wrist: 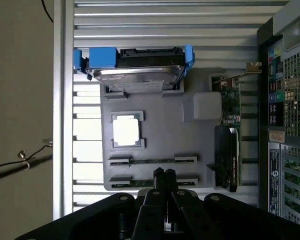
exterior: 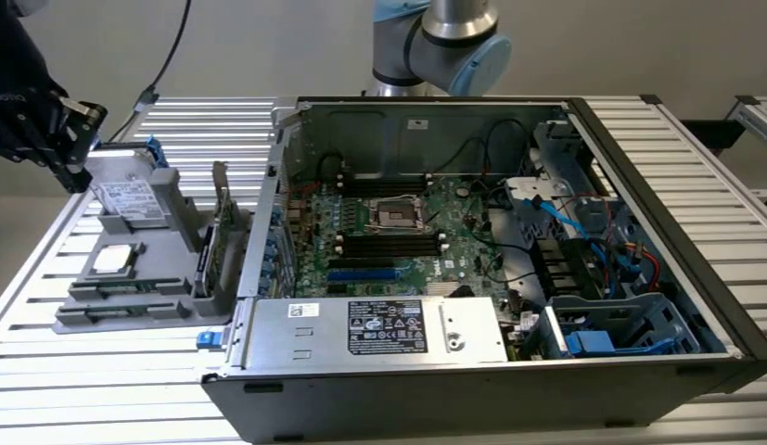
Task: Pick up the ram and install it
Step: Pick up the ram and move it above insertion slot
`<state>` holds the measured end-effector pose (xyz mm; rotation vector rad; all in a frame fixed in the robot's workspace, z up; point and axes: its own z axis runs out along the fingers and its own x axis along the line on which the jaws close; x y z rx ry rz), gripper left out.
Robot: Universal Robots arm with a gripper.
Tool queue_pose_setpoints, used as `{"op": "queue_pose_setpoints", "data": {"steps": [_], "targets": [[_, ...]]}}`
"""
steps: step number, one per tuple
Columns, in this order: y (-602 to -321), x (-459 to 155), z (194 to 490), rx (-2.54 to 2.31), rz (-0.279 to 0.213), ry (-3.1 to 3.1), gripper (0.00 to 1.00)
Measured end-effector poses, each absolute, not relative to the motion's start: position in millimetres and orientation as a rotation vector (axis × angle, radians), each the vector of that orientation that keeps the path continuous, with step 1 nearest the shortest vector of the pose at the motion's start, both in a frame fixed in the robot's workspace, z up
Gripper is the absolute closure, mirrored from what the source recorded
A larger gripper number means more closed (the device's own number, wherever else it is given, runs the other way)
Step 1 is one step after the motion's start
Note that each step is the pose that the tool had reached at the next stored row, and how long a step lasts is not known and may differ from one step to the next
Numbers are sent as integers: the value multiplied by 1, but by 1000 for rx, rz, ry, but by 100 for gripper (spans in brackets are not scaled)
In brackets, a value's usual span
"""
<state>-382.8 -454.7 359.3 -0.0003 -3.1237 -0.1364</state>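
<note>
Black two-finger claw (wrist: 164, 174), tips pressed together and gripping nothing, poised over grey moulded parts holder (wrist: 200, 130) at the exterior view's left. Close by the tips: long thin dark-green ram stick (wrist: 139, 183), standing on edge in a holder slot, probably to offer its top edge for pinching. Open black computer case (exterior: 680, 278) alongside, black motherboard slots (exterior: 386, 245) unfilled.

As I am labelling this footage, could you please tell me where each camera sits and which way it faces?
Exterior view: off the arm, high up, looking down into the open black computer case; the robot's grey-and-blue arm joint shows behind it.
Wrist view: on the wrist, looking down past the shut black gripper onto the grey plastic parts tray.
Shared: the tray, its thin dark-green ram sticks, the square silver processor.
</note>
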Motion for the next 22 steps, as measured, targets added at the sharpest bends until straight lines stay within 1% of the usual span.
{"op": "queue_pose_setpoints", "data": {"steps": [22], "targets": [[-455, -383, 358, 617, -128, -3045, 90]]}}
